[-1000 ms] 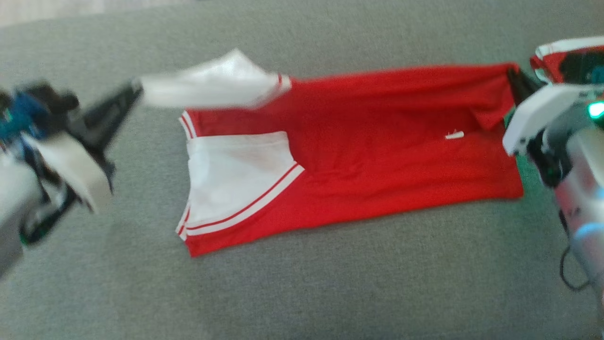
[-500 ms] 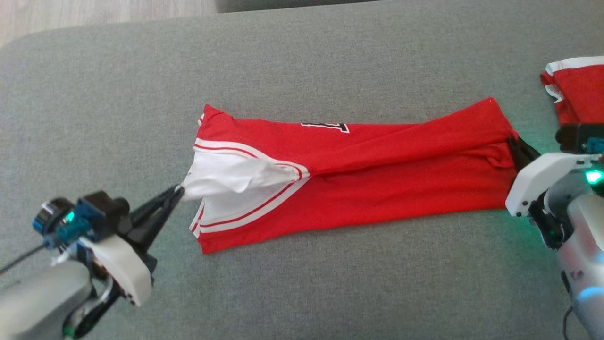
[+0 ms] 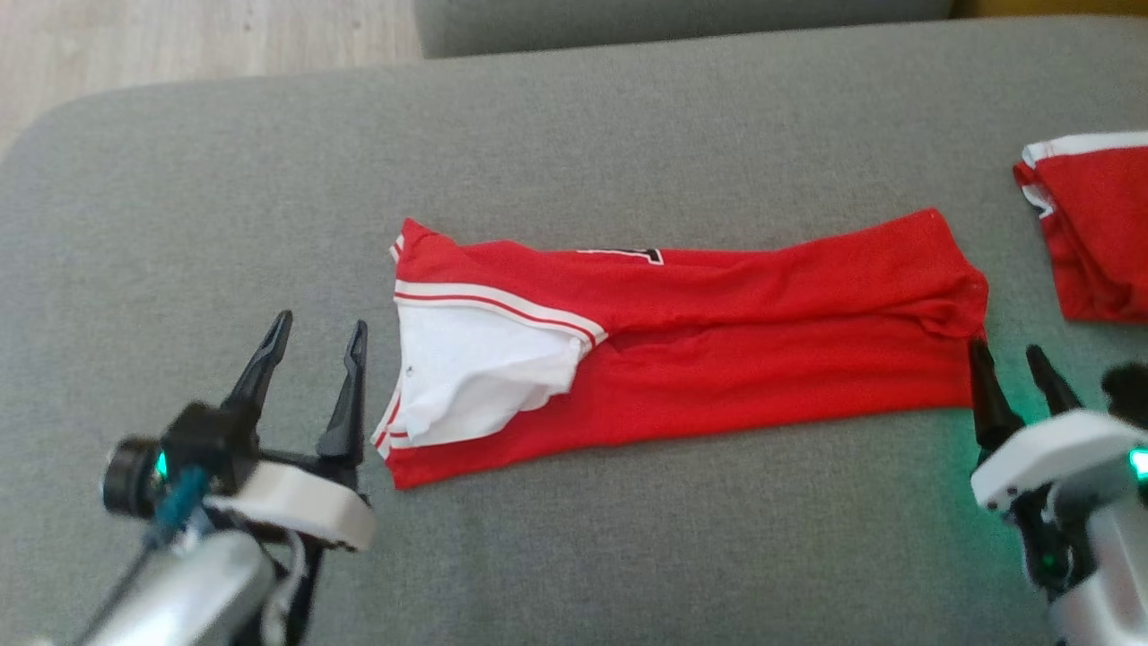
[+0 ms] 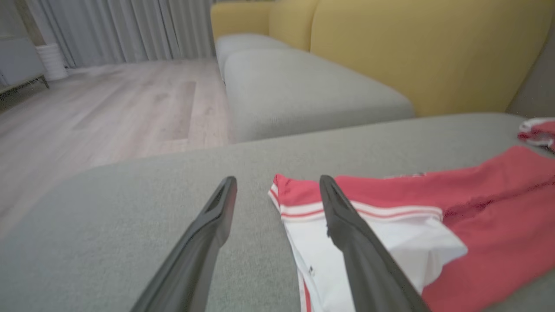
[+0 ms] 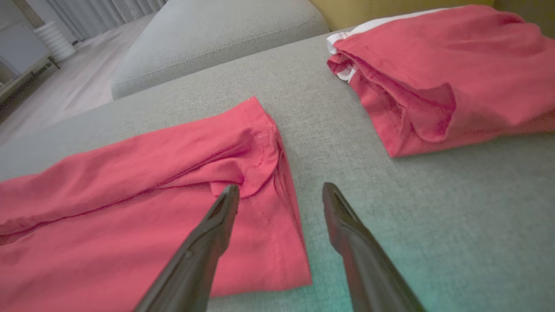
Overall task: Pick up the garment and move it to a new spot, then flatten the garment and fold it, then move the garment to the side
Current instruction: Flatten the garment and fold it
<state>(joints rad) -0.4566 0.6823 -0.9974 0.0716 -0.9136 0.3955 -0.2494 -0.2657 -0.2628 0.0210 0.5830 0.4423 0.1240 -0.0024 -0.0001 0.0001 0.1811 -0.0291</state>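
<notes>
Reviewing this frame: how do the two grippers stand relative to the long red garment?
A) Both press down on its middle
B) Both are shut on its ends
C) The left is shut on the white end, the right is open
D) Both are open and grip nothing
D: the left gripper and right gripper both show spread fingers beside the ends of the red garment, which lies on the grey cushion.

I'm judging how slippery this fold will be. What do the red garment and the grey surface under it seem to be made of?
The red garment looks like a thin, soft knit, probably synthetic jersey, matte; it drapes limply and creases. The grey surface looks like woven upholstery fabric over padding, matte; a speckled weave and rounded cushion edges show.
</notes>
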